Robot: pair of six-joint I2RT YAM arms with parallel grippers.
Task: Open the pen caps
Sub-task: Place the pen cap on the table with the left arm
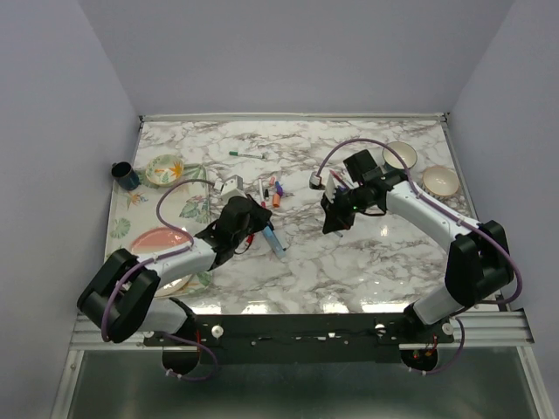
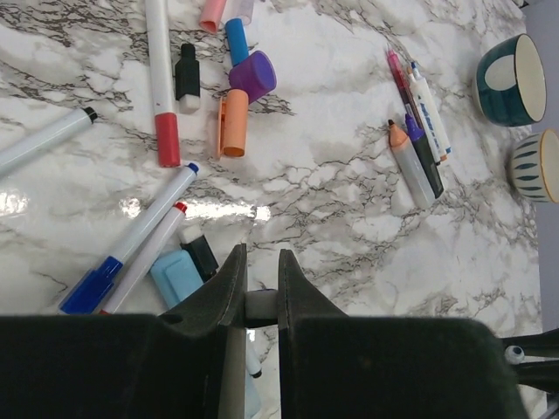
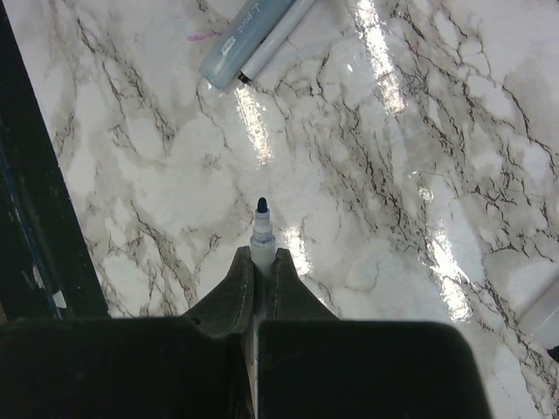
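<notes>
R gripper (image 3: 259, 264): clamped on uncapped pen (image 3: 261, 234), dark tip out
L gripper (image 2: 260, 266): narrow, pinching grey bit (image 2: 260, 307)
Loose: orange cap (image 2: 233, 124) n purple cap (image 2: 254, 75), touching, on table (image 2: 332, 192)

Legend: you find no legible text in these views. Print runs along the grey-blue marker barrel (image 3: 249, 37) and blue lettering along the white pen (image 2: 430, 109) on the bench; both are too blurred to read.

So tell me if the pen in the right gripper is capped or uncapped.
Uncapped: the pen held in the right gripper shows a bare dark tip, no cap on it.
</notes>
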